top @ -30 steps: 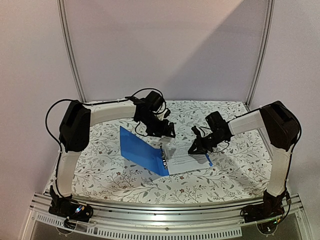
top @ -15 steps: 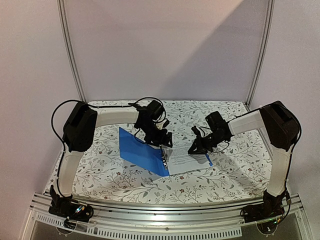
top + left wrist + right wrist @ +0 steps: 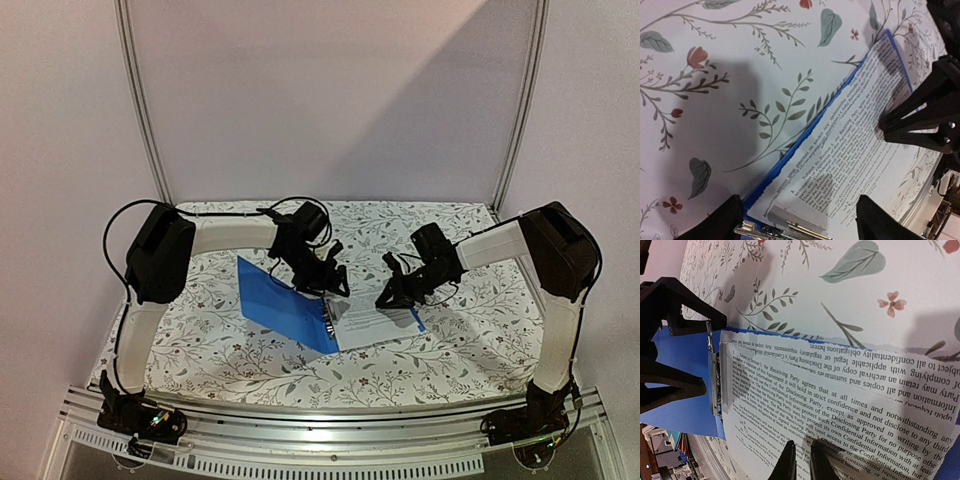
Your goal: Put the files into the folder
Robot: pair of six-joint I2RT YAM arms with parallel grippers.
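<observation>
The blue folder lies open on the table with its left cover tilted up. The files, white printed sheets, lie on its right half against the metal clip. My left gripper is open and empty, its fingers wide apart just over the clip and the sheets' inner edge. My right gripper is shut, and its fingertips point down onto the printed sheet. Whether they pinch the paper does not show. The folder's blue edge shows beside the sheets.
A floral tablecloth covers the table. White walls and two metal uprights stand behind it. An aluminium rail runs along the near edge by the arm bases.
My left gripper has moved down and slightly toward the near edge, closer to the folder's spine and clip. The right arm, the sheets and the folder have not moved.
</observation>
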